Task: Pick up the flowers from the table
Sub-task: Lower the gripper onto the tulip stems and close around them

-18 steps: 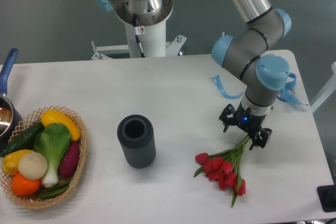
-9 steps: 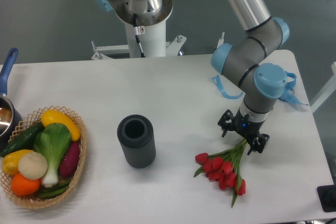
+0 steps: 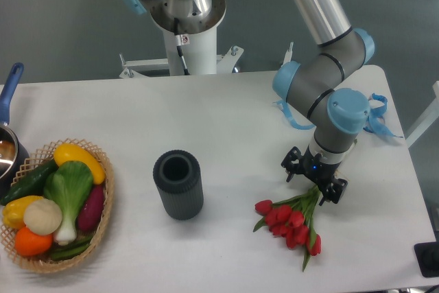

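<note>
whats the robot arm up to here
The arm's black two-finger gripper is low over the stem end of a small bunch of red tulips with green stems, which lies on the white tabletop. Its jaws are spread, one on each side of the stems, and nothing is lifted yet. A dark ribbed cylinder stands to the left, apart from the flowers.

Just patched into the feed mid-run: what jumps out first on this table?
The gripper hangs open right over the stem end of the flowers, a red tulip bunch lying on the table at front right, jaws either side of the stems. A dark cylinder stands upright mid-table, and a wicker basket of colourful vegetables sits at the front left edge.
</note>
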Controlling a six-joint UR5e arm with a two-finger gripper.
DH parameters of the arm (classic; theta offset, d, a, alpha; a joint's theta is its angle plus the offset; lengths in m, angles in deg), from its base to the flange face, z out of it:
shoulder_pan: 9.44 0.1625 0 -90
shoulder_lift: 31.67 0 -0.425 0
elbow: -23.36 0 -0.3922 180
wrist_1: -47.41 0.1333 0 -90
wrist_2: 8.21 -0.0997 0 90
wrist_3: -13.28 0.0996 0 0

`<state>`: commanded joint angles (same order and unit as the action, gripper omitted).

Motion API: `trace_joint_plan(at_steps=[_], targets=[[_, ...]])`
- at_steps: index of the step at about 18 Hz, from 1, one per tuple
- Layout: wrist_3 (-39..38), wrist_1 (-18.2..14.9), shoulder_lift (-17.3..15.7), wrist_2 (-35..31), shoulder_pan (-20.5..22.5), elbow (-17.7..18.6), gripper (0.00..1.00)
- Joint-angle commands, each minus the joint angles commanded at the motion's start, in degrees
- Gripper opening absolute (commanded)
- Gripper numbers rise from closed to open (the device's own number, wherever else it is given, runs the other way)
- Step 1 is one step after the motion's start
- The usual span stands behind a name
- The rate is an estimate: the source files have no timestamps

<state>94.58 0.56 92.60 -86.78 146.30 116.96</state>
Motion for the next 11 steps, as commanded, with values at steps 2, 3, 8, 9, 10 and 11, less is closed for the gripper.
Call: trace_joint_plan(at_steps=[2,3,8,9,10,11], targets=[[0.09,0.44,0.35,-0.09,0.00,-0.17,0.85],[0.17,0.62,0.35,0.00,0.00,-0.09,0.85],[0.17,0.70,0.35,-0.09,0.00,-0.18,0.65],[0.17,0.71,0.35,-0.09,0.00,-0.18,0.62],[0.17,0.71,0.26,-0.17,0.00,-0.18,0.57],[0.00,0.71,0.26,-0.18,0.00,-0.18,0.52]])
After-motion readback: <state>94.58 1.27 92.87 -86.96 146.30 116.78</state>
